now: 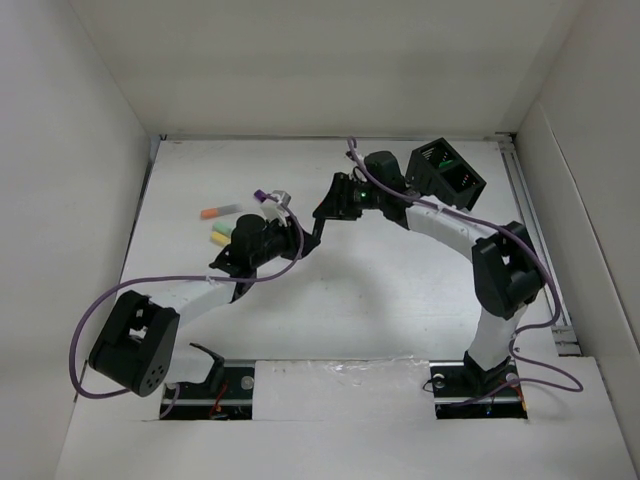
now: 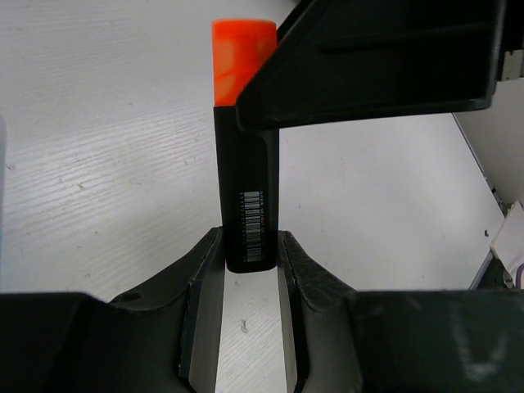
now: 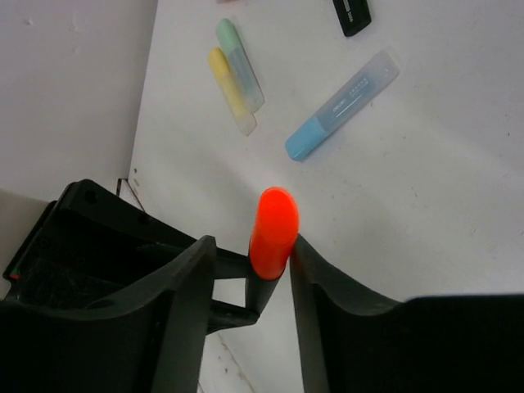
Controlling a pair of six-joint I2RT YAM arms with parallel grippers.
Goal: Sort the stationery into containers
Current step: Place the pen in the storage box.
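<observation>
A black marker point(image 2: 248, 188) with an orange cap point(image 3: 274, 229) hangs above the table, its lower end pinched in my left gripper point(image 2: 250, 246), which is shut on it. My right gripper point(image 3: 252, 246) straddles the orange cap with its jaws open: the right finger touches the cap and a gap shows on the left side. In the top view the two grippers meet at mid-table point(image 1: 315, 225). The black container point(image 1: 445, 172) stands at the back right, behind the right arm. Loose stationery lies on the table: a light blue highlighter point(image 3: 342, 105), a green one point(image 3: 240, 64) and a yellow one point(image 3: 231, 90).
A pale orange highlighter point(image 1: 220, 211) and a purple-capped marker point(image 1: 262, 196) lie at the back left. A black marker end point(image 3: 352, 15) shows at the top of the right wrist view. White walls enclose the table on the left, back and right.
</observation>
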